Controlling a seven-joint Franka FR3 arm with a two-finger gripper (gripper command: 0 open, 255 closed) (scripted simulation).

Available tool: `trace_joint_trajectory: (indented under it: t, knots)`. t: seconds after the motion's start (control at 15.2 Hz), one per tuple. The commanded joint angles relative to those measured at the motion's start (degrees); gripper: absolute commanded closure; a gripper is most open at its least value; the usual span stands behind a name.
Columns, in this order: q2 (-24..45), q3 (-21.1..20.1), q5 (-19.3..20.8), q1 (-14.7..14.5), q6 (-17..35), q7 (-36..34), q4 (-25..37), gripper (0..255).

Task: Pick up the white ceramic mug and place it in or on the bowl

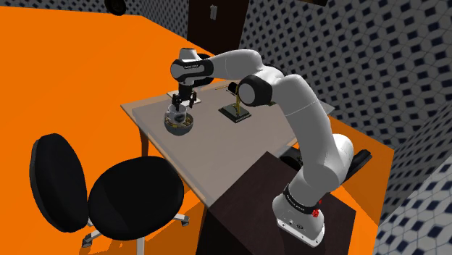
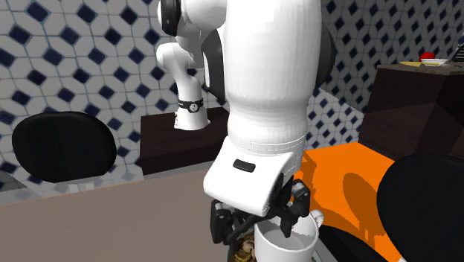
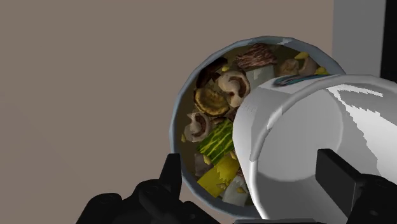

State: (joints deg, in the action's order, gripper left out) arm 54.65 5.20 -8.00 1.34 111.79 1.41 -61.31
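Note:
A white mug (image 3: 286, 127) rests tilted inside a grey-rimmed bowl (image 3: 184, 102) that holds mixed food. The bowl (image 1: 180, 125) stands on the table near the edge at the shoulder view's left, with the mug (image 1: 176, 114) on top of it. My black gripper (image 1: 182, 101) hangs straight above them. In the wrist view my gripper (image 3: 254, 181) is open: one finger stands clear of the mug's outer wall and the other is over its mouth. The second exterior view shows the mug (image 2: 286, 242) just below the gripper (image 2: 260, 219).
The bowl sits on a beige table (image 1: 210, 145). A small dark object with a gold part (image 1: 235, 111) stands on the table beside my arm. Two black office chairs (image 1: 134, 199) (image 1: 54, 181) stand by different sides of the table. My dark stand (image 1: 246, 210) abuts the table.

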Motion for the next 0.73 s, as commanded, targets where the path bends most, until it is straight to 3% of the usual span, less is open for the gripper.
trace_joint_trajectory:
  t: [0.0, 0.13, 0.66]
  knots:
    - [-0.92, 0.07, 0.11, 0.09, -2.13, -0.11, 1.23, 0]
    - [-1.78, 0.16, 0.23, 0.24, -4.94, -0.24, 3.18, 0]
    - [-1.78, 0.16, 0.23, 0.24, -4.94, -0.24, 3.18, 0]
